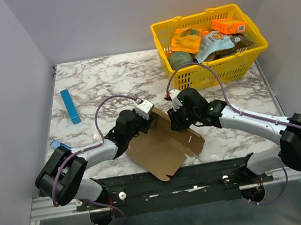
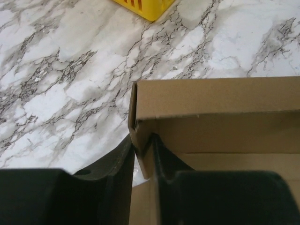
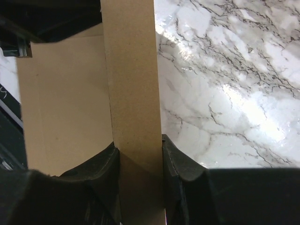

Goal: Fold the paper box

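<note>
Both pairs of black fingers point(image 2: 119, 173) clamp cardboard: my left gripper point(image 2: 144, 149) pinches a raised corner of the paper box point(image 2: 215, 101), my right gripper point(image 3: 138, 152) squeezes an upright flap; the sheet lies on the marble table point(image 3: 225, 84) between them.

Paper box point(image 1: 164, 147): plain brown cardboard, matt, smooth, sharply creased. Table point(image 1: 105, 77): white-grey marble-pattern top, glossy, glare patches. Basket point(image 1: 212, 72): yellow plastic lattice, slight sheen. Fingers point(image 2: 119, 178) of left gripper point(image 2: 143, 143): black, matt. Blue strip point(image 1: 71, 106): smooth, material unclear.
</note>
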`<state>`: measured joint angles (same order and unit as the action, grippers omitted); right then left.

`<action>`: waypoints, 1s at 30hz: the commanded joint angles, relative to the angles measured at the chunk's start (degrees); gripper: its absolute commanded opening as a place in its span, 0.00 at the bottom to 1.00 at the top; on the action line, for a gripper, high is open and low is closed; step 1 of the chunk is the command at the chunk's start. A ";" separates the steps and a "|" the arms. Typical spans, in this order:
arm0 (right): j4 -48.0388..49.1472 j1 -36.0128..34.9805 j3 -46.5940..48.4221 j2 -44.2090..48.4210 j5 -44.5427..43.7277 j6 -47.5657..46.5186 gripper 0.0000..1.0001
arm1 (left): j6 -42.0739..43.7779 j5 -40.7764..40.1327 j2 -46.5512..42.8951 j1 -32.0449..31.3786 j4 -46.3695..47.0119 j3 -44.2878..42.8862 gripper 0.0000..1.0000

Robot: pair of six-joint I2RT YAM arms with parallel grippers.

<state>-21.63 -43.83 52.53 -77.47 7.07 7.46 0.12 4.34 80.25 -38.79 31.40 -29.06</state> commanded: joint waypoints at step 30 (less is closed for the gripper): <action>-0.08 0.24 1.43 1.89 -4.52 -2.28 0.30 | 0.06 8.23 6.33 1.35 6.92 -1.97 0.30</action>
<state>-21.93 -43.70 53.21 -77.10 2.79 6.17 -0.14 8.40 85.62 -37.19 34.17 -28.97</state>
